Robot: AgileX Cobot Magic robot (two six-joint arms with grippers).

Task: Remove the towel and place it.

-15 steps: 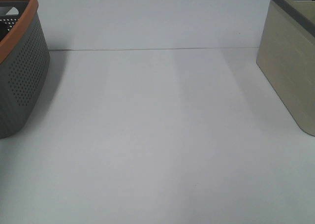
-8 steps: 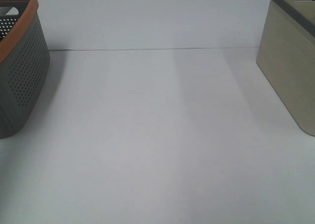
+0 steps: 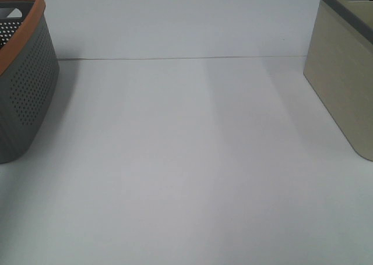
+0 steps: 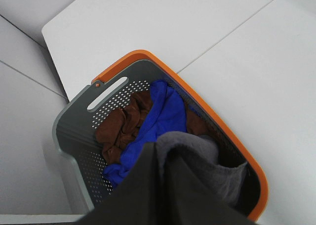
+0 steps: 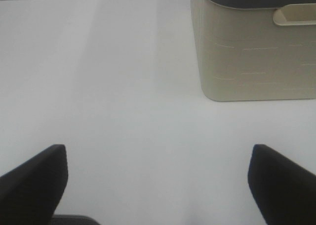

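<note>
On the table [image 3: 186, 160], the orange-rimmed basket [image 3: 29, 90] now shows bare perforated wall where a dark shape filled its mouth a second ago, so the lift-out seems begun. The towel [image 4: 217, 173] hangs over that basket from the left gripper [image 4: 157, 153], whose fingers are pressed together, apparently pinching it. The right gripper [image 5: 155, 156] hangs spread wide, well apart from the basket.

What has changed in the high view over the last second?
A dark shape inside the orange-rimmed basket, at the picture's left edge, has gone from view, baring the perforated inner wall; which way it went cannot be told. The left wrist view shows the left gripper shut on the towel over that basket. The beige basket and the table stayed as they were.
</note>
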